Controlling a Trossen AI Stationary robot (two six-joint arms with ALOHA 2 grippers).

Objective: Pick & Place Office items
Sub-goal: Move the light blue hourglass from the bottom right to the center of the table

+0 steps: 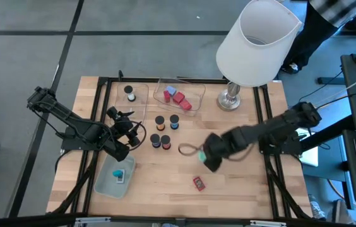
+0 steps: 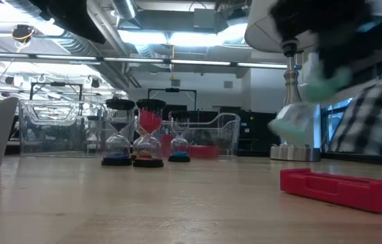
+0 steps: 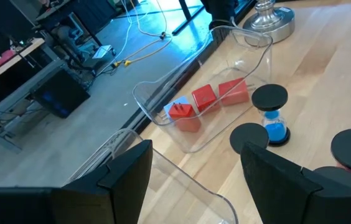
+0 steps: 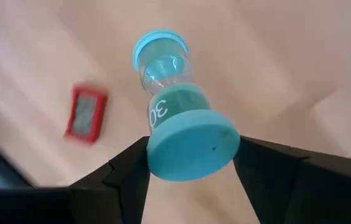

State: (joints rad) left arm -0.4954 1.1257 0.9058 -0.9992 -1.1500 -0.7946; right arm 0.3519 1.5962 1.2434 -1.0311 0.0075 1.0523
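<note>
From above, four hourglass timers (image 1: 165,131) stand mid-table, a clear tray (image 1: 179,96) with red blocks (image 1: 178,98) at their 1 o'clock, the white lamp (image 1: 254,44) at 2 o'clock. The right gripper (image 1: 202,155) sits at their 4 o'clock, a red piece (image 1: 199,183) lying at its 6 o'clock; the left gripper (image 1: 129,134) waits open at the timers' 9 o'clock. At table height, the red piece (image 2: 340,188) lies nearest. The right wrist shows its claw clamped on a teal sand timer (image 4: 178,118), raised off the wood, marked 30.
</note>
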